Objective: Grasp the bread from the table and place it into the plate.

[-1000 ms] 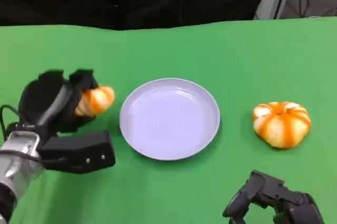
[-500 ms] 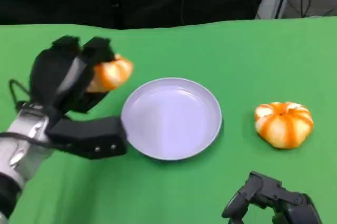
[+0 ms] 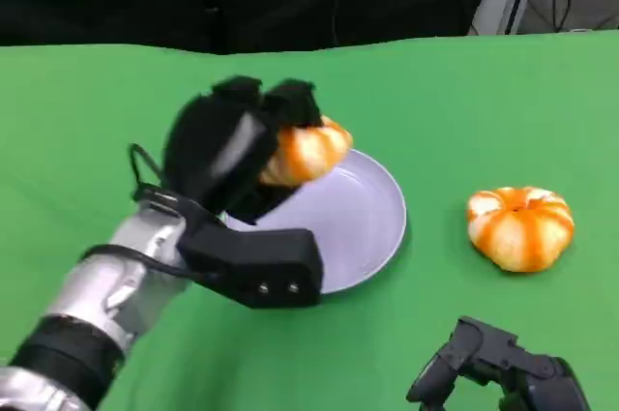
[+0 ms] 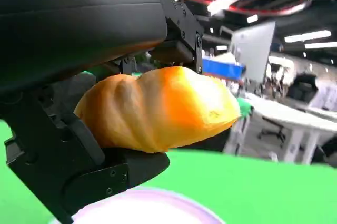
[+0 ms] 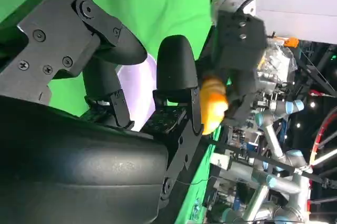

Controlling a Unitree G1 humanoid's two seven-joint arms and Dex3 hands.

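My left hand [image 3: 232, 145] grips an orange-glazed bread roll [image 3: 306, 151] and holds it in the air over the left part of the pale lilac plate [image 3: 372, 218]. In the left wrist view the bread roll [image 4: 158, 108] sits clamped between the black fingers, with the plate's rim [image 4: 152, 208] just below. My right hand [image 3: 503, 372] hovers above the front right of the green table, fingers curled in with nothing in them. The right wrist view shows the fingers [image 5: 176, 71] of that hand and, farther off, the left hand with the bread roll [image 5: 212, 103].
A second, round orange-and-white bread [image 3: 520, 227] lies on the green table [image 3: 464, 92] to the right of the plate. The table's far edge meets a dark backdrop.
My left hand has carried the bread roll up and to the right, from the table's left side to above the plate's left part. The right hand has stayed put.
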